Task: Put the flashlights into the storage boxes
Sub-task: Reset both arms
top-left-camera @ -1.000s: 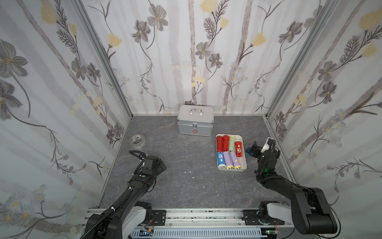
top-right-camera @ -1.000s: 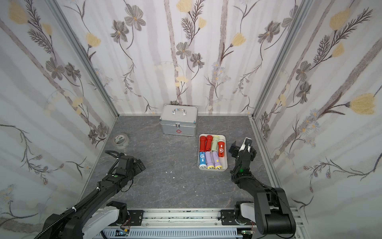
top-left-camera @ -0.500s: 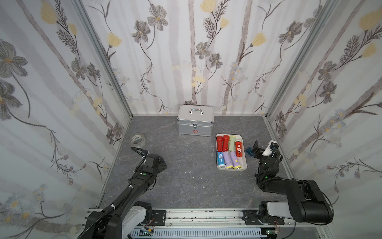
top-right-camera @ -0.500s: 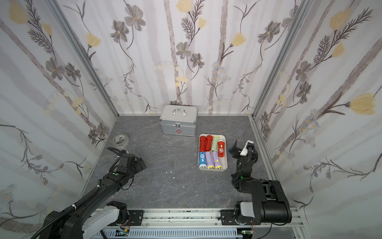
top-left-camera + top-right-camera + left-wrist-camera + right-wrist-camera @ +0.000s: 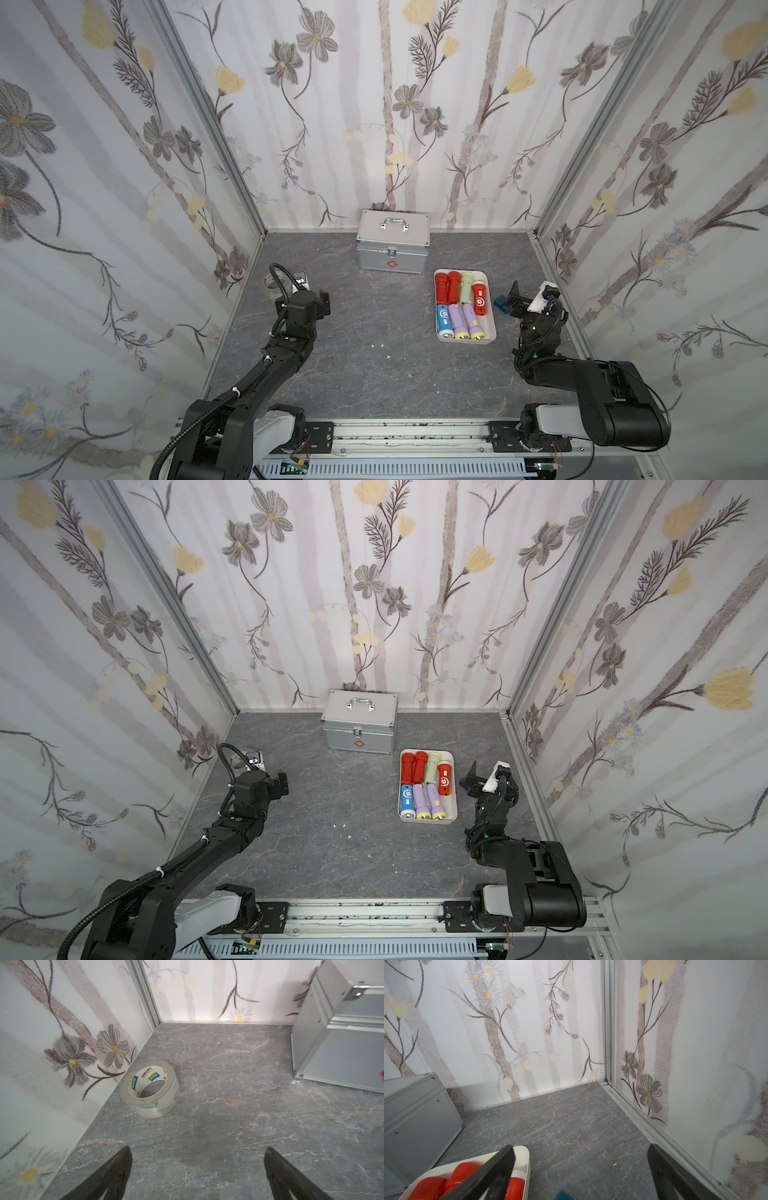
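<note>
The white storage box (image 5: 493, 329) (image 5: 454, 808) lies right of centre on the grey floor. In it lie several flashlights: two plain red (image 5: 441, 287) (image 5: 454, 286), a pale green one (image 5: 466, 286), a red one with a white emblem (image 5: 480, 297), a blue one (image 5: 443, 319) and two lilac (image 5: 457, 320) (image 5: 472, 320). My right gripper (image 5: 524, 298) (image 5: 581, 1167) stands open just right of the box, holding nothing; one finger (image 5: 500, 1165) overlaps the box corner. Far left, my left gripper (image 5: 322, 302) (image 5: 197, 1167) is open over bare floor.
A silver metal case (image 5: 392, 245) (image 5: 360, 723) stands at the back centre. A roll of clear tape (image 5: 150, 1088) lies by the left wall, ahead of the left gripper. A small dark-blue piece (image 5: 500, 305) shows between the box and the right gripper. Walls close in on three sides.
The left gripper has edged a little toward the back wall. The right arm has shifted slightly beside the box. Both grippers stay open.
</note>
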Available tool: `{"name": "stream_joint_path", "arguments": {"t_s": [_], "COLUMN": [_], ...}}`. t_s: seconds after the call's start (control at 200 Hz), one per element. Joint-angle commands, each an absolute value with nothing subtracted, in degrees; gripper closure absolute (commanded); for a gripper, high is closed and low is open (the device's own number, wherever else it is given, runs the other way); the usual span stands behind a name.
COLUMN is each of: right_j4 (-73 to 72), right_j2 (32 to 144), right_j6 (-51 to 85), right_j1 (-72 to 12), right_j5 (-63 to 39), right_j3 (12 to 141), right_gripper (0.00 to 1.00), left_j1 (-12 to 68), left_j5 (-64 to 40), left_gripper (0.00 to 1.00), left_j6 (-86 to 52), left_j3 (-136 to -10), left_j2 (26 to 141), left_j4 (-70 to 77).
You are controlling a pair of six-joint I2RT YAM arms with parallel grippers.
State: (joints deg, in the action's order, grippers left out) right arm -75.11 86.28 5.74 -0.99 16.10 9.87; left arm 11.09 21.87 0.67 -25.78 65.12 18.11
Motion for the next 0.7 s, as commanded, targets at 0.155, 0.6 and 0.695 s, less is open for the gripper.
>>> {"name": "stream_joint_path", "arguments": {"t_s": [0.155, 0.6, 0.695], "right_j4": [-76.24, -76.24, -76.21], "right_j2": [86.4, 86.4, 86.42], "right_j6": [4.92, 4.92, 4.92], "right_j1": [-0.98, -0.99, -0.99], "right_j5": [15.3, 15.32, 15.32], "right_j3": [10.28, 10.28, 10.41], "right_gripper": [0.0, 0.0, 0.0], "left_j1": [8.01, 4.51, 3.47], "left_j5": [13.44, 9.37, 7.55], "left_gripper": [0.0, 0.0, 0.0], "left_j6": [3.96, 2.11, 2.05], "left_j3": [-21.28, -18.74, -17.76], "left_j2": [74.33, 86.57, 91.07], "left_j4": [36.87, 56.24, 63.02]}}
